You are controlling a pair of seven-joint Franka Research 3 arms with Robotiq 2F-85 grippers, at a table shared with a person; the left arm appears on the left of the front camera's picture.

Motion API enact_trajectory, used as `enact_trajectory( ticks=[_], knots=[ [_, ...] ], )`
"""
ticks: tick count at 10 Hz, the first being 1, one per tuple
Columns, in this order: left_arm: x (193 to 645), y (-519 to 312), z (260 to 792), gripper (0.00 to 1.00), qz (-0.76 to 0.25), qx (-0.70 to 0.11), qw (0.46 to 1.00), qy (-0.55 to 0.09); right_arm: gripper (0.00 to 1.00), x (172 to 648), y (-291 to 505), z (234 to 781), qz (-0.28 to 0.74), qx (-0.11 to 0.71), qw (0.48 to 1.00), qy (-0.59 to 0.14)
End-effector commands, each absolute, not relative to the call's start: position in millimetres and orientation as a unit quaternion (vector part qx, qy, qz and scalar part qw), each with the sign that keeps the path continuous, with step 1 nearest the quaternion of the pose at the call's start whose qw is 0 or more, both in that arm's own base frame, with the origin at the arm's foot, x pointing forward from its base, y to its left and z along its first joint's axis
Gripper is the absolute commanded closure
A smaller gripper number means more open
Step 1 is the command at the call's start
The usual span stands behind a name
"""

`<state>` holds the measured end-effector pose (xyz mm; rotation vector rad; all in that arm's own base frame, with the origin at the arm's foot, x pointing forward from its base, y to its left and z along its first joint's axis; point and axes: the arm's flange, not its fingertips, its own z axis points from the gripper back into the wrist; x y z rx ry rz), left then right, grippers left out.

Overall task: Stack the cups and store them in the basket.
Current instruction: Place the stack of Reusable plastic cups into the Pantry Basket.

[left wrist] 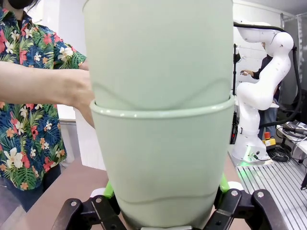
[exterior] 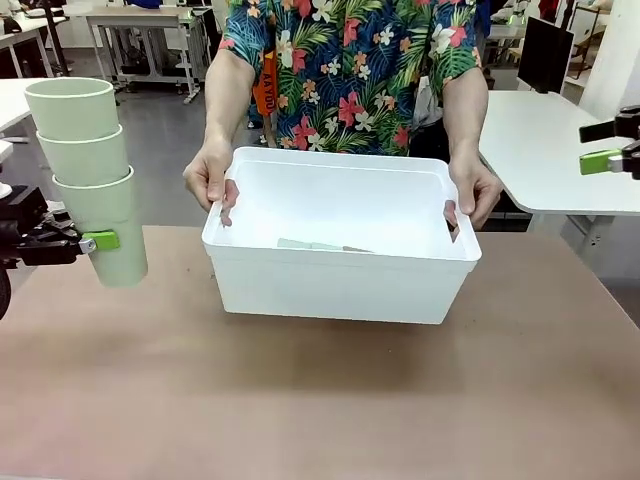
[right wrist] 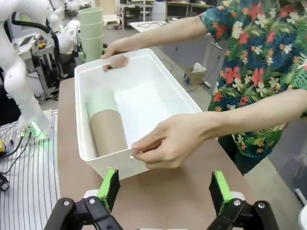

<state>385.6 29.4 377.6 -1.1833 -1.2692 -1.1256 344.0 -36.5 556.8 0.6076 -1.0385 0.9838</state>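
My left gripper (exterior: 100, 241) is shut on the lowest of three nested mint green cups (exterior: 85, 165), and the stack hangs upright above the table's left edge. In the left wrist view the cups (left wrist: 160, 120) stand between my left gripper (left wrist: 165, 213) fingers. A person holds the white basket (exterior: 340, 285) by both short ends at mid table. In the basket (right wrist: 177, 81) lies a tan cup (right wrist: 108, 132) on its side, nested with a mint green cup (right wrist: 100, 103). My right gripper (right wrist: 165, 191) is open and empty, near the basket's end; the right gripper (exterior: 612, 146) sits at the far right edge.
The person's hands (exterior: 208, 175) grip the basket's rim on both sides, one hand (right wrist: 168, 141) right in front of my right gripper. The brown table (exterior: 320, 400) has free room in front of the basket. A white table (exterior: 550, 150) stands behind on the right.
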Motion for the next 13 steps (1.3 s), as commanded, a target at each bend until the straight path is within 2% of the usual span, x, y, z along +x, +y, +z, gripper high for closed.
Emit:
enact_trajectory(
  ticks=[1,13],
  knots=[
    [382.6,31.2,380.8,0.14,-0.474,-0.493,0.501,-0.531,0.00,343.8,-38.8,560.8,0.431,0.265,0.714,-0.484],
    [382.6,31.2,380.8,0.14,-0.474,-0.493,0.501,-0.531,0.00,343.8,-38.8,560.8,0.431,0.265,0.714,-0.484]
  ],
)
